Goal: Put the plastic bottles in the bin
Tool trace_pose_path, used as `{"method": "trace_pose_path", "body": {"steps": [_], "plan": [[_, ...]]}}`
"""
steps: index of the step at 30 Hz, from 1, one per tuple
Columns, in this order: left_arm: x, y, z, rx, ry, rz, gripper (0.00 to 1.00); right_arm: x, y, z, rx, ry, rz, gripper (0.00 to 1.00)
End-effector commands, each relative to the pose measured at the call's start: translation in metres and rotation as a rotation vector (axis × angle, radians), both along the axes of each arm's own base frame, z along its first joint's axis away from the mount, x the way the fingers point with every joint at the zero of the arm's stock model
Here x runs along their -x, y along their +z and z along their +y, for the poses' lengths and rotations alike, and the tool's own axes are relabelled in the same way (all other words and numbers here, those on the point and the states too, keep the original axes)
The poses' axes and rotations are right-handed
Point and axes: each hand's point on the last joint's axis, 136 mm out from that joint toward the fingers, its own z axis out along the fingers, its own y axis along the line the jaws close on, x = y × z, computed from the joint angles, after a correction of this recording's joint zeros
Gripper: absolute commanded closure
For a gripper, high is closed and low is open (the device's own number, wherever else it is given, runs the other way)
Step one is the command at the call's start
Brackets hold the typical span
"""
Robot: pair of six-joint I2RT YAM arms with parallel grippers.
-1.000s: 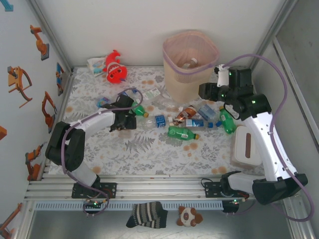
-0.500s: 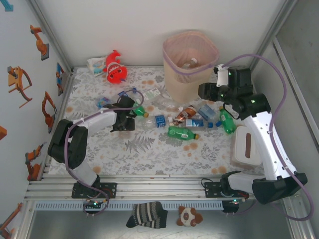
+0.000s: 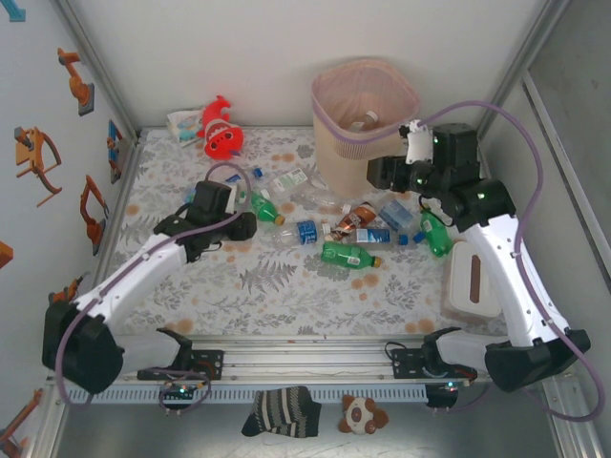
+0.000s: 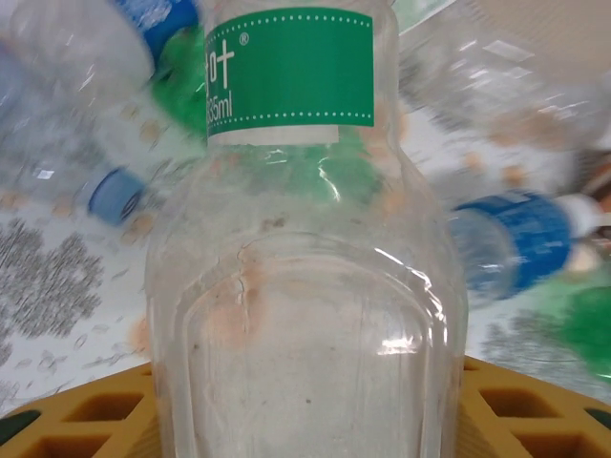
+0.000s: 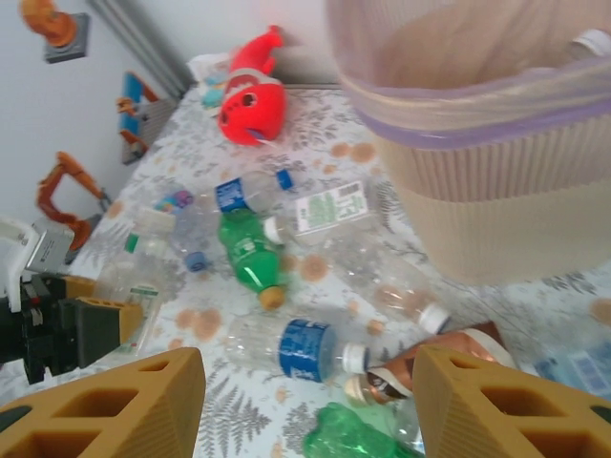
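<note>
Left wrist view puts a clear bottle with a green label [image 4: 305, 286] right against the lens, neck pointing away. We see the left gripper [image 4: 305, 420] pinching its wide lower body between the yellow fingers [image 4: 86, 420]. From the top camera, that grip sits over the left-middle of the table [image 3: 286, 296], at the edge of the scattered bottles and well apart from the bin [image 3: 353, 162] at the far side.

We judge the step to be lifting and carrying. We would raise the bottle straight up, clear of the green bottle [image 3: 265, 208] just beside it. We would move gently, since thin plastic held low may swing or slip, and release only once it is over the rim.

The right gripper [image 3: 377, 174] hangs near the bin's front wall, fingers spread and empty, so we would leave it room.
</note>
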Motion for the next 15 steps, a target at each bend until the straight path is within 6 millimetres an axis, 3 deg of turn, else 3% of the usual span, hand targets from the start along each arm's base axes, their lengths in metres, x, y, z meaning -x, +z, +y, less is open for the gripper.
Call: {"method": "trace_pose_path", "body": {"steps": [1,8,15], "plan": [[0.008,0.036,-0.027,0.114,-0.177,-0.135,0.49,0.015,0.032,0.024,-0.091,0.115,-0.086,0.41],[0.048,0.104,-0.076,0.397,-0.523,-0.313,0.47,0.049,0.048,0.074,-0.169,0.375,-0.155,0.41],[0.082,0.164,-0.095,0.567,-0.755,-0.474,0.51,0.092,0.068,0.114,-0.214,0.618,-0.257,0.38]]}}
